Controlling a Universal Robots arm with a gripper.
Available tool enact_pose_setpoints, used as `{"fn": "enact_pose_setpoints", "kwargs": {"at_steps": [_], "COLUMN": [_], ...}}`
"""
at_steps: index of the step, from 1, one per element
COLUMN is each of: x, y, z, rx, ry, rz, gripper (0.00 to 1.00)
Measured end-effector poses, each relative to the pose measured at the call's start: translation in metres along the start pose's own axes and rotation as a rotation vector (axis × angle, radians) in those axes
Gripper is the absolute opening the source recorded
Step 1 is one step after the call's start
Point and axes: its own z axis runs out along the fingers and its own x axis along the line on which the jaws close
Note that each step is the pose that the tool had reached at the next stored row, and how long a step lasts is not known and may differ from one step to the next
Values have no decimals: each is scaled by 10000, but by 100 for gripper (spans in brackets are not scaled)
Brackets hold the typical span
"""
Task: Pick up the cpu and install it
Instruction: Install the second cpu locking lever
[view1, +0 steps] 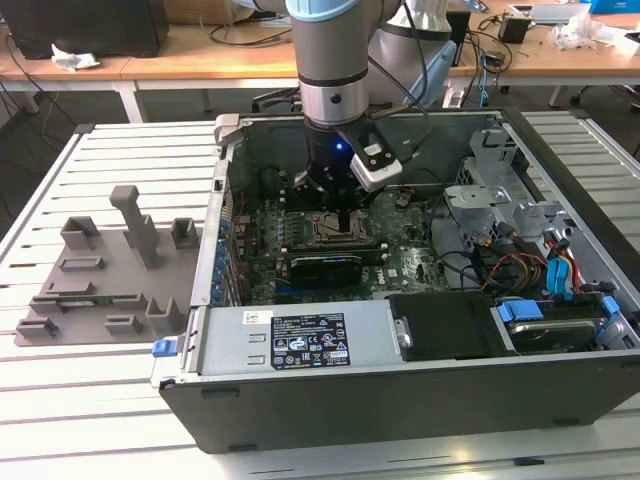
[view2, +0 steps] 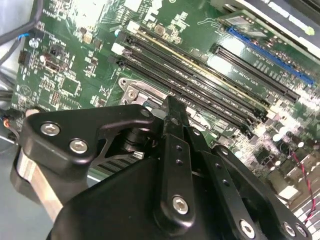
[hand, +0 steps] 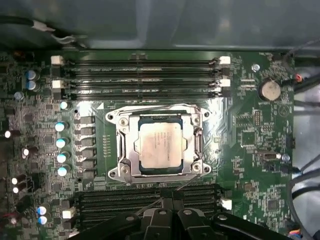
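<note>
The cpu (hand: 160, 146) sits flat inside the socket frame (hand: 121, 150) on the motherboard (hand: 250, 130), its silver-grey top facing up, with the metal frame bordering it on all 4 sides. In the first wrist view it looks level and square with the frame; whether it is fully seated cannot be told from here.

The tool (view1: 343, 215) is down inside the open computer case (view1: 400, 400), directly above the socket area in the exterior view. In the first wrist view the black linkage of the tool (hand: 172, 207) lies over the memory slots just beside the socket, apart from the cpu. Nothing is visible between its tips there; they appear drawn close together, though the view of them is partial, and the tool is clenched. In the second wrist view the tool body (view2: 172, 165) covers the socket, with 1 corner of the metal frame showing beside it.

2 groups of memory slots flank the socket: 1 group (hand: 140, 77) on the side toward the case wall, the other (hand: 145, 197) beneath the linkage.

The case lies on its side on the slatted table (view1: 100, 420). At the exterior view's left, right beside the case, a grey fixture block (view1: 105, 275) rests on the same table. A power supply (view1: 300, 340) runs along the near edge of the case.
</note>
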Motion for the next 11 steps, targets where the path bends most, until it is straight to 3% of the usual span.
{"fn": "enact_pose_setpoints", "kwargs": {"at_steps": [8, 9, 11], "x": [33, 35, 35], "y": [-16, -16, -16], "z": [18, 26, 33], "rx": [23, 18, 13], "ry": [19, 321, 752], "rz": [-275, -291, -316], "gripper": [11, 11, 11]}}
